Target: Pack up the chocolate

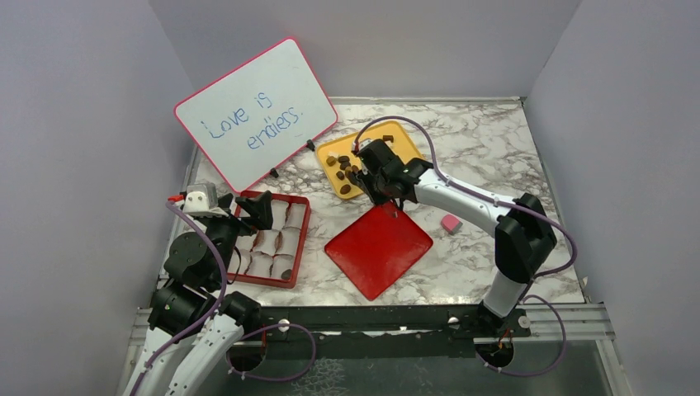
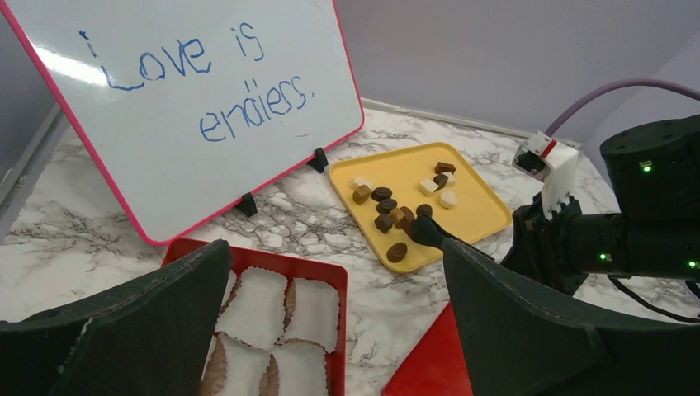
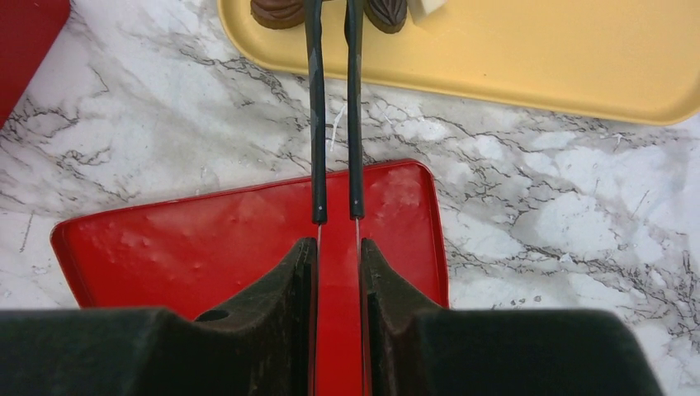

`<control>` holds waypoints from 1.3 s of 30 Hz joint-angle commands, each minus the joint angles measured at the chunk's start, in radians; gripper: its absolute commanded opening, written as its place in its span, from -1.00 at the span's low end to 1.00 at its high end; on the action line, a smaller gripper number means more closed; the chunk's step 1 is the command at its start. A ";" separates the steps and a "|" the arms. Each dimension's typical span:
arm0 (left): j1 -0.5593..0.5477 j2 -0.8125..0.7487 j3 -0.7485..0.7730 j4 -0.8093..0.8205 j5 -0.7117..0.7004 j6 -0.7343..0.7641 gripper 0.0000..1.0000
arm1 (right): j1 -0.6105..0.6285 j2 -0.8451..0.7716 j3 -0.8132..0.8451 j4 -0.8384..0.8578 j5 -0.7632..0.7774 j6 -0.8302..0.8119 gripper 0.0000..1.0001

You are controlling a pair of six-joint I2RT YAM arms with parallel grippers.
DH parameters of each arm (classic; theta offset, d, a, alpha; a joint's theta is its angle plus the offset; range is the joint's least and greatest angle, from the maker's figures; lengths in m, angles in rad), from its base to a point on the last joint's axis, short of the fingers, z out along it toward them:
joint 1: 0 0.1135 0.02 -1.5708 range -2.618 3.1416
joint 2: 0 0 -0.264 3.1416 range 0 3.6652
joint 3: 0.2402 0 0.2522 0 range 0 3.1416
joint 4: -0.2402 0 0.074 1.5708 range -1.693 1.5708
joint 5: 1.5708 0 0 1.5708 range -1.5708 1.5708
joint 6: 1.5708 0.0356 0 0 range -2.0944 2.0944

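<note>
The chocolate (image 1: 342, 169) lies as several dark brown and a few cream pieces on a yellow tray (image 1: 396, 136); it also shows in the left wrist view (image 2: 388, 206). My right gripper (image 1: 376, 177) (image 3: 337, 256) is shut on thin black-tipped tweezers (image 3: 334, 124), whose tips reach among the pieces at the tray's near edge (image 2: 425, 231). Whether a piece is pinched is hidden. My left gripper (image 1: 252, 206) (image 2: 338, 330) is open and empty above the red box (image 1: 301, 239), which holds white paper cups (image 2: 256, 305).
A red lid (image 1: 378, 247) lies flat between box and right arm, under my right gripper (image 3: 206, 239). A small pink cube (image 1: 450, 222) sits right of it. A pink-framed whiteboard (image 1: 256, 111) stands at the back left. Grey walls surround the marble table.
</note>
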 commanded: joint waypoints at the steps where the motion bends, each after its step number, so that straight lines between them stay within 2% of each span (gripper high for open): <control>1: 0.000 -0.009 -0.010 0.023 -0.025 0.014 0.98 | -0.003 -0.074 -0.024 0.038 0.000 -0.012 -0.69; 17: 0.001 0.023 -0.008 0.022 -0.069 0.015 0.98 | 0.020 -0.210 -0.093 0.082 -0.235 0.011 -0.69; 27: 0.001 0.012 0.000 0.021 -0.132 0.019 0.98 | 0.150 -0.229 -0.084 0.110 -0.287 0.020 -0.69; 39: 0.001 -0.062 0.000 0.022 -0.242 0.038 0.98 | 0.316 -0.148 -0.022 0.136 -0.349 0.001 -0.68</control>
